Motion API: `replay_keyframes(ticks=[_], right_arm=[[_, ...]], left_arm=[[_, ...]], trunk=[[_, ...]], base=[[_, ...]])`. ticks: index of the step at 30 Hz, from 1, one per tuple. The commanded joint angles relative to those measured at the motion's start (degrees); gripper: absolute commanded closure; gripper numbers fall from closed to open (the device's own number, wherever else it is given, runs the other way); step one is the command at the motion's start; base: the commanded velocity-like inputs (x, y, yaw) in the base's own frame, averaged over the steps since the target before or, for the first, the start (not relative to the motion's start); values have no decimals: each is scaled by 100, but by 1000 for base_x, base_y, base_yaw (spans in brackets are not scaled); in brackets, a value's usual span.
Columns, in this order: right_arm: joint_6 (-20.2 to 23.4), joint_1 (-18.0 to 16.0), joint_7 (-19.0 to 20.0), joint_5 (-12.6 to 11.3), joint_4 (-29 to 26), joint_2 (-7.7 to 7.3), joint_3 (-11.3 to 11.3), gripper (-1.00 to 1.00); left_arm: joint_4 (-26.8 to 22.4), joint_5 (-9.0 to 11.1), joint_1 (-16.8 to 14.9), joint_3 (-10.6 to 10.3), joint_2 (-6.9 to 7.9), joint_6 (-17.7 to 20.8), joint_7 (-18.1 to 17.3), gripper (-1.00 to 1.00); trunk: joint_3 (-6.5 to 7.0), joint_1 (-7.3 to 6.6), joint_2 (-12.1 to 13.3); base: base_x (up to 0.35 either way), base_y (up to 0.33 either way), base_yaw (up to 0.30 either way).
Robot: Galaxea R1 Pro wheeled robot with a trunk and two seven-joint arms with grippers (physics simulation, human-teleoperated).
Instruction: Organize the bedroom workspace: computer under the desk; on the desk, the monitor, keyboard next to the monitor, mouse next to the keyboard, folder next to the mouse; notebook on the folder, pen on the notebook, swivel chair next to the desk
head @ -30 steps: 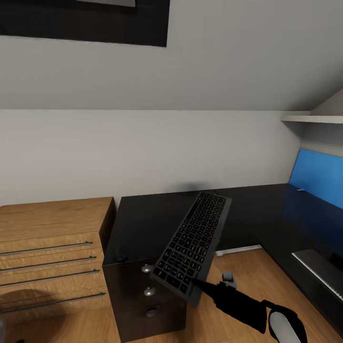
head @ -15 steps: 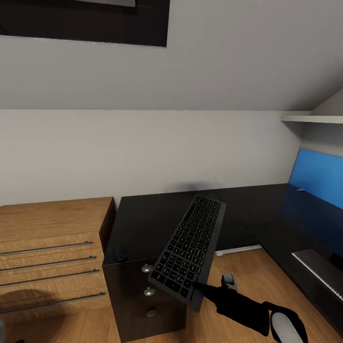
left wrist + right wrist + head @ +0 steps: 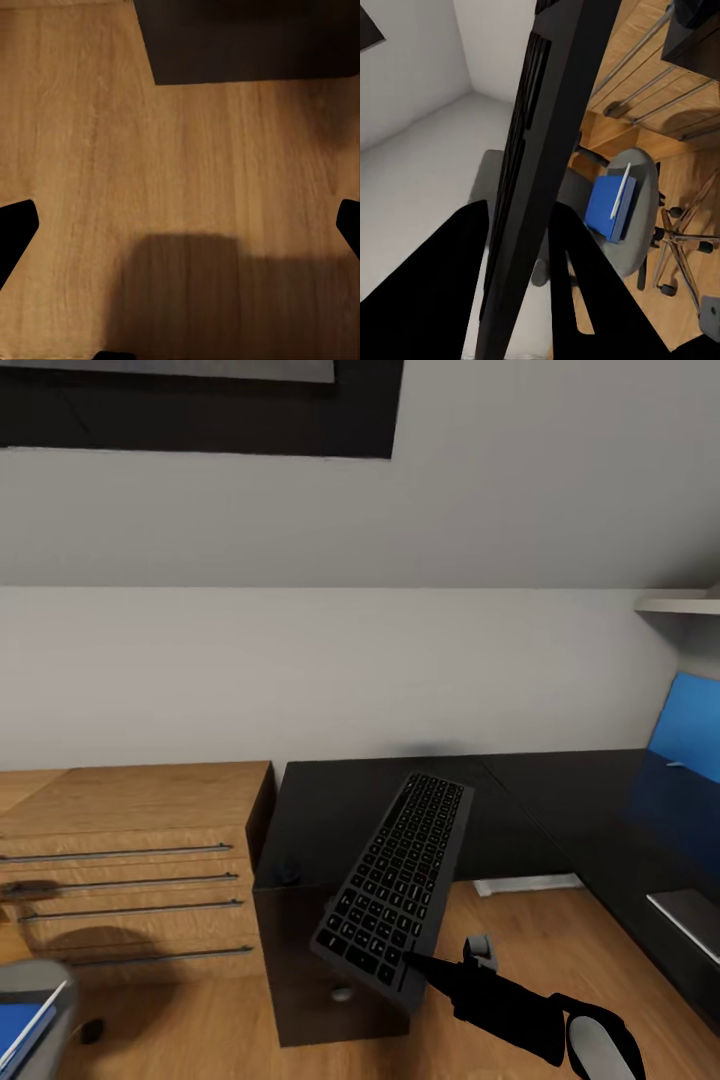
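Observation:
My right gripper [image 3: 411,963] is shut on the near end of the right long edge of the slim dark grey keyboard [image 3: 396,887]. It holds the keyboard tilted in the air over the front of the black desk [image 3: 330,815]. In the right wrist view the keyboard [image 3: 547,112] runs edge-on between the two dark fingers [image 3: 472,247]. Past it stands the grey swivel chair [image 3: 630,247], with the blue folder [image 3: 607,206] on its seat and a pale pen [image 3: 622,196] lying on the folder. The chair's corner [image 3: 35,1000] shows low at the left of the head view. My left gripper [image 3: 180,232] hangs open over the wooden floor.
A light wooden chest [image 3: 130,830] with bar handles stands against the desk's left end. The black drawer unit [image 3: 320,1000] sits under that end. A blue panel [image 3: 690,725] and a white shelf [image 3: 680,602] are at the right. A small dark rounded thing [image 3: 289,874] lies on the desk's front corner.
The head camera has turned left, so the whole scene slid right and the chair's corner came into the picture. The keyboard dipped slightly and is still in my right gripper.

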Motion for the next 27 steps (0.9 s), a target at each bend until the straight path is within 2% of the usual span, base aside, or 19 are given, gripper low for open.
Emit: replay_keyframes(ticks=[1, 6, 11, 27], right_arm=[[20, -3, 23, -13, 0, -5, 0, 100], [20, -3, 22, -13, -2, -2, 0, 100], [20, -3, 36, -13, 5, -14, 0, 100], [-4, -3, 45, -19, 6, -4, 8, 100]], left_arm=[[-6, 43, -6, -37, 5, 9, 48, -100], [-6, 43, -6, -37, 6, 8, 48, -100], [-6, 43, -6, -36, 6, 8, 48, -100], [66, 39, -6, -50, -10, 8, 48, -100]], trunk=[[-11, -4, -4], [-40, -4, -4], [-66, -4, -4], [-68, -4, -4]], base=[[-315, 0, 236], [-289, 0, 227], [-60, 0, 155], [-1, 0, 4]])
